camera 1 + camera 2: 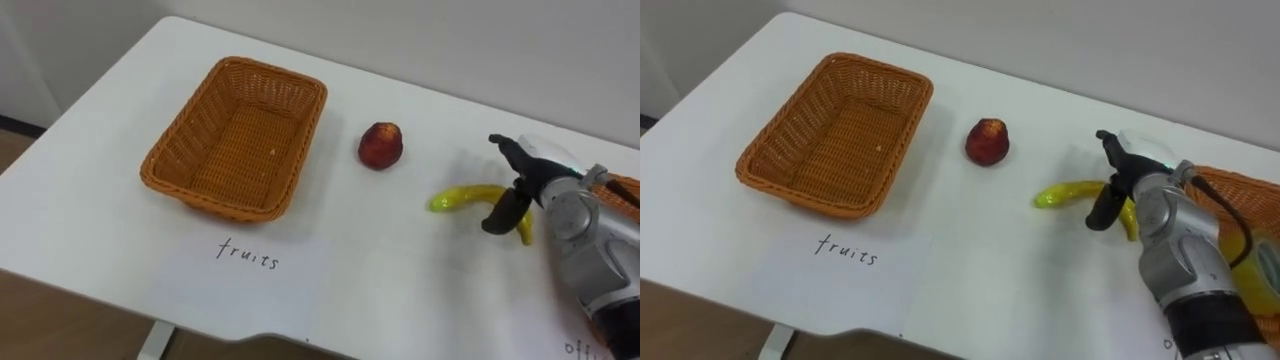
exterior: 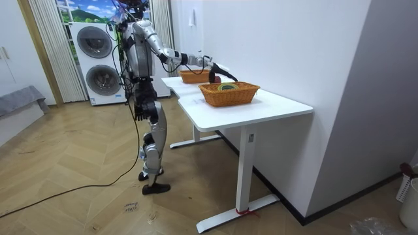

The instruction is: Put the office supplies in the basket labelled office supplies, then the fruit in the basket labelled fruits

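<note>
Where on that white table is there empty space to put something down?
Widest bare stretch: the near part of the table, in front of the fruits basket and the red fruit. A smaller gap lies between that basket and the red fruit. Crowded at the right, where the right hand hovers over the banana by the second basket.

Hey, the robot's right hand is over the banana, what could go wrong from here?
1. The right hand hangs over one end of the banana with its fingers open; a grip that far off the middle may let the banana swing or slip out.
2. The red fruit lies between the banana and the fruits basket; a low carry could knock it rolling.
</note>
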You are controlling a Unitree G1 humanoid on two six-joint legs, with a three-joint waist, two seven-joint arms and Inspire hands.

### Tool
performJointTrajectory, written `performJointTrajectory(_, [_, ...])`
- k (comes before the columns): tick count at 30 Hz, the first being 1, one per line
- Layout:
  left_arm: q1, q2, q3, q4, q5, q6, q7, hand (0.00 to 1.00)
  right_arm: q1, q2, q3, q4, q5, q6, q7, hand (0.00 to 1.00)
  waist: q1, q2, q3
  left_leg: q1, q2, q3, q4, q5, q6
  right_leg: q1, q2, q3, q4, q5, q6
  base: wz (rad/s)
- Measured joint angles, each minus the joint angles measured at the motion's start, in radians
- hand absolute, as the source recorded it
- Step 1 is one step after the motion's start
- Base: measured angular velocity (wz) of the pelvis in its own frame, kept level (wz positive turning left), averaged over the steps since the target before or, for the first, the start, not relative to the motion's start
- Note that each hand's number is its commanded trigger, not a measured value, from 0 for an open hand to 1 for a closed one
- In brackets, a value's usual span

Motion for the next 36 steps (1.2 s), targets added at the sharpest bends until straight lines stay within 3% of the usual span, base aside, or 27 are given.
performJointTrajectory(15, [0.024,0.012,0.001,0.0,0.024,0.028,-0.034,0.0,-0.025,0.006,0.0,0.131,0.0,-0.003,-0.073,0.0,0.005,0.0,-0.0014,-0.015,-0.001,-0.028,0.01,0.0,0.0,0.007,-0.003,-0.034,-0.001,0.0,0.0,0.06])
performJointTrajectory(24, [0.036,0.015,-0.016,-0.001,0.024,0.028,-0.071,0.0,-0.06,0.005,0.0,0.168,0.004,-0.01,-0.097,0.0,0.005,0.019,-0.0052,-0.035,-0.001,-0.028,0.018,0.0,0.0,-0.011,-0.002,-0.033,0.001,0.001,-0.001,-0.01])
performJointTrajectory(29, [0.036,0.018,-0.054,-0.002,0.023,0.026,-0.074,0.0,-0.108,0.005,0.0,0.227,0.029,-0.016,-0.113,0.0,0.002,0.033,-0.0136,-0.04,-0.001,-0.031,0.015,0.0,0.0,-0.017,-0.004,-0.053,0.001,0.001,-0.001,0.01])
performJointTrajectory(36, [0.037,0.02,-0.066,-0.002,0.015,0.019,-0.076,0.0,-0.121,0.004,0.006,0.254,0.09,-0.037,-0.133,0.0,-0.001,0.031,-0.0134,-0.046,-0.001,-0.034,0.021,0.0,0.0,-0.022,-0.005,-0.067,0.0,0.001,-0.001,0.0])
